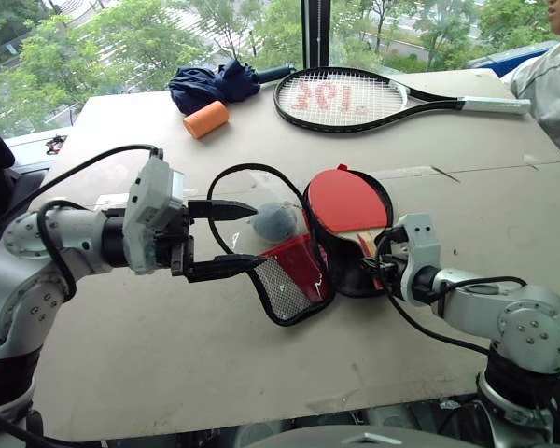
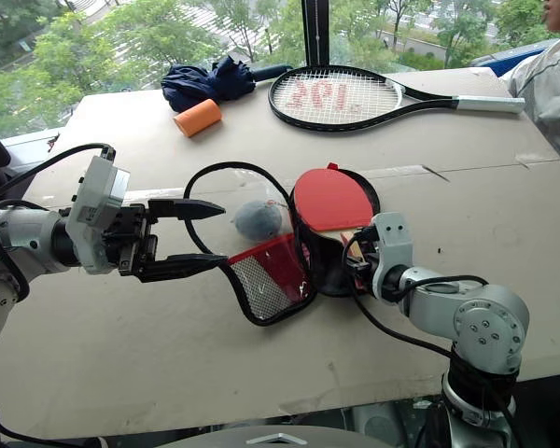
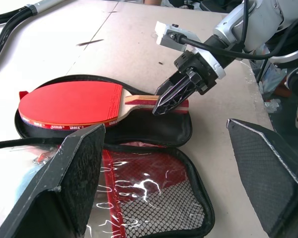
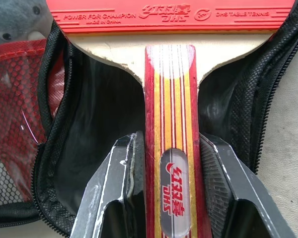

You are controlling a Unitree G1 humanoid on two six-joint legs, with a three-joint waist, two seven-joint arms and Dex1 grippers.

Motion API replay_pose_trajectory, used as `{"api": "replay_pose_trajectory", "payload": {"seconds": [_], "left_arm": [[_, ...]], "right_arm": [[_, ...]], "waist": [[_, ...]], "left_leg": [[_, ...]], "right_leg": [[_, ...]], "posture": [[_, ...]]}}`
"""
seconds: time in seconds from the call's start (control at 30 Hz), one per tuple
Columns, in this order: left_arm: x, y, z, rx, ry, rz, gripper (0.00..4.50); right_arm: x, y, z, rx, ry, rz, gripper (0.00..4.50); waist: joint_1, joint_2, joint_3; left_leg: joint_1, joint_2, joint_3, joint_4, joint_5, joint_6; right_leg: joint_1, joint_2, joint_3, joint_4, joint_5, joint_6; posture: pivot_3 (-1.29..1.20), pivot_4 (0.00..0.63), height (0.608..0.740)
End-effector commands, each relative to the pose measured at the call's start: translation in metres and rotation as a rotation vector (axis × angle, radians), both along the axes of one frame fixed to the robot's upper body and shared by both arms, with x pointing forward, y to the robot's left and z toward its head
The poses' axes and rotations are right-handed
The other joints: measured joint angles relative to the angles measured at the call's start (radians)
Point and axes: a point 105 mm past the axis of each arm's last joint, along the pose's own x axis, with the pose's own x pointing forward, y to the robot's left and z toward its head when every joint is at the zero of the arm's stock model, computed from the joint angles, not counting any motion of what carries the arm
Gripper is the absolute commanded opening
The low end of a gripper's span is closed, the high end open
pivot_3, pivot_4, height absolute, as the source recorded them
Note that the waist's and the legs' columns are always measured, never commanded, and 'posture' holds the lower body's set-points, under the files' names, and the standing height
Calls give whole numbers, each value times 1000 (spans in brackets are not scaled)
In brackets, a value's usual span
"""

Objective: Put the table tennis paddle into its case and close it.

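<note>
The table tennis paddle (image 1: 345,201) lies red face up on the black half of the open case (image 1: 347,271), which rests on the table. Its striped wooden handle (image 4: 171,124) points toward my right gripper (image 1: 371,263), which is shut on it; the grip shows close up in the right wrist view and from the side in the left wrist view (image 3: 164,103). The case's clear flap (image 1: 285,275), with red panel and mesh pocket, is folded out to the left. My left gripper (image 1: 259,237) hangs open well above the table, its fingertips clear of the zip edge.
A grey soft toy (image 1: 278,221) lies behind the clear flap. At the table's far side are a large tennis racket (image 1: 355,98), an orange cylinder (image 1: 205,119) and a dark blue bundle (image 1: 219,82). A person (image 1: 553,79) stands at the back right corner.
</note>
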Motion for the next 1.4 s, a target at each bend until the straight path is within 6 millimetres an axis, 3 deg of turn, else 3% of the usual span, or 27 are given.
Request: {"api": "replay_pose_trajectory", "payload": {"seconds": [0.03,0.2,0.43,0.47,0.57,0.63,0.7,0.8,0.93,1.03,1.13,1.23,1.4], "left_arm": [[-1,1,8,5,-42,-4,3988],[-2,1,8,5,-43,-4,3988],[-1,3,7,7,-45,2,3988],[-1,2,6,6,-44,2,3988],[-1,3,5,2,-39,9,3988],[-1,8,4,-6,-27,31,3988],[1,14,2,-23,-7,61,3988],[1,21,-1,-55,25,98,3988],[1,52,-34,56,87,242,3988],[5,74,-43,63,89,334,3988],[6,90,-58,101,106,379,3988],[9,90,-72,149,91,372,3988],[41,68,-97,102,57,342,3988]], "right_arm": [[0,2,4,-18,-19,22,912],[5,-2,1,-35,-4,-23,912],[9,3,14,41,-42,-13,4178],[11,2,16,41,-52,-22,4489],[13,2,25,67,-88,-8,4489],[12,1,46,108,-182,50,4489],[5,-2,61,129,-266,142,4489],[-7,-10,68,129,-348,238,4489],[-18,-54,60,58,-500,279,4489],[-27,-80,43,-24,-548,353,4489],[-36,-99,41,15,-635,417,4489],[-42,-113,30,-12,-610,516,4489],[-36,-136,35,-9,-647,556,4489]], "waist": [[0,0,0],[1,0,0],[0,0,0],[0,0,0],[1,0,0],[1,0,0],[1,1,0],[3,0,0],[3,0,0],[5,0,0],[6,-2,0],[8,-1,0],[34,-2,0]], "left_leg": [[0,0,0,0,0,0],[0,0,0,0,0,0],[0,0,0,0,0,0],[0,0,0,0,0,0],[0,0,0,0,0,0],[0,0,0,0,0,0],[0,0,1,0,0,0],[0,0,1,0,0,0],[1,0,2,-1,-1,1],[1,0,4,0,-1,1],[4,1,4,1,-3,5],[8,1,4,1,-3,5],[9,1,3,2,-3,5]], "right_leg": [[0,0,0,0,0,0],[0,0,0,0,0,0],[0,0,0,0,0,0],[0,0,0,0,0,0],[0,0,0,0,0,0],[0,0,0,0,0,0],[0,0,0,0,0,0],[0,0,-1,-1,0,0],[1,0,-1,-1,0,0],[1,0,0,-1,0,0],[3,0,0,0,0,0],[8,0,1,-1,0,0],[9,-1,0,-1,0,0]], "posture": [[0,150,740],[0,150,740],[0,150,740],[0,150,740],[0,150,740],[0,150,740],[0,150,740],[0,150,740],[0,150,740],[0,150,740],[0,150,740],[0,150,740],[0,150,740]]}}
